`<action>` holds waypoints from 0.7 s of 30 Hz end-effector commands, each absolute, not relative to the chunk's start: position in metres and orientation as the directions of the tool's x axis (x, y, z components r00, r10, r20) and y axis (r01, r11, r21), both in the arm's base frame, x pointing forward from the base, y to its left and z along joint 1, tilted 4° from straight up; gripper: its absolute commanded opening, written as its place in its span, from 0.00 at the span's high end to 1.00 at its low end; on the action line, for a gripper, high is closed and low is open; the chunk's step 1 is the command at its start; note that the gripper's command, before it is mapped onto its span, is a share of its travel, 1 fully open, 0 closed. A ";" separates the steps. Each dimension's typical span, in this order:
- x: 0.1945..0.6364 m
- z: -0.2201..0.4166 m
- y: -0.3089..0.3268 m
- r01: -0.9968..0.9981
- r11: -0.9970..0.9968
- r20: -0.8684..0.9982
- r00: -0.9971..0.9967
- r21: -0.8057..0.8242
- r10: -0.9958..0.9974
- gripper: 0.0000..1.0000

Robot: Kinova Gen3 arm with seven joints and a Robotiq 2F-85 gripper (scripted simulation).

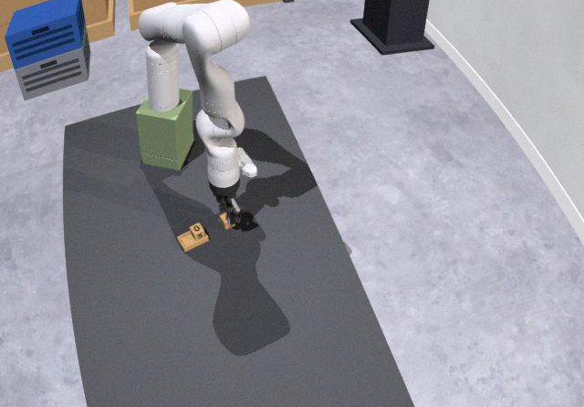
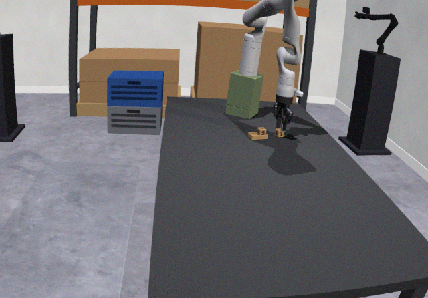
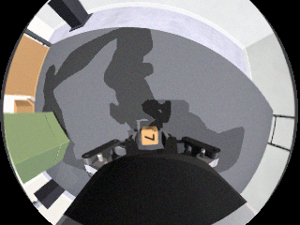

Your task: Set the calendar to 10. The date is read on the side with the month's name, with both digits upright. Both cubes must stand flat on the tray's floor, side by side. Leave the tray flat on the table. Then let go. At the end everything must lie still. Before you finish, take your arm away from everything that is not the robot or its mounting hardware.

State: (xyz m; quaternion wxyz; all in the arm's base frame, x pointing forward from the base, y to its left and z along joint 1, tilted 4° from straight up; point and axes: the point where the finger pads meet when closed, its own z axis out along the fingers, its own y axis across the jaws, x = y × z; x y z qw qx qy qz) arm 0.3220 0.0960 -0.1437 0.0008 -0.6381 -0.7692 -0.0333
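The gripper (image 1: 228, 222) (image 2: 281, 132) (image 3: 150, 137) is open part-way. Its fingers stand low, one on each side of a wooden cube (image 1: 225, 222) (image 2: 279, 133) (image 3: 149, 136) near the mat; small gaps seem to show beside it. This cube shows a 1 in the exterior view and a 7 on the face seen in the wrist view. Fingers hide part of it. The second cube (image 1: 197, 231) (image 2: 261, 131) stands at the right end of the small wooden tray (image 1: 184, 244) (image 2: 255, 136), with a 0 on top and a 5 on its side. No month name is readable.
The tray lies left of the gripper in the top and exterior views. The green pedestal (image 1: 160, 139) (image 2: 243, 94) (image 3: 35, 142) stands behind it on the dark table (image 1: 164, 337) (image 2: 225, 218). Blue and grey crates (image 1: 46, 35) (image 2: 135, 91) stand off the table.
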 end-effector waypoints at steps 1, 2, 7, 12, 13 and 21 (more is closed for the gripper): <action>0.323 -0.151 0.097 0.980 0.192 0.045 -0.194 0.053 0.980 0.54; 0.323 -0.152 0.097 0.980 0.192 0.045 -0.194 0.053 0.980 0.54; 0.323 -0.160 0.097 0.980 0.191 0.045 -0.194 0.053 0.980 0.54; 0.324 -0.163 0.097 0.980 0.191 0.045 -0.194 0.053 0.980 0.54; 0.324 -0.163 0.097 0.980 0.191 0.045 -0.194 0.053 0.980 0.54; 0.323 -0.163 0.097 0.980 0.192 0.045 -0.194 0.052 0.980 0.54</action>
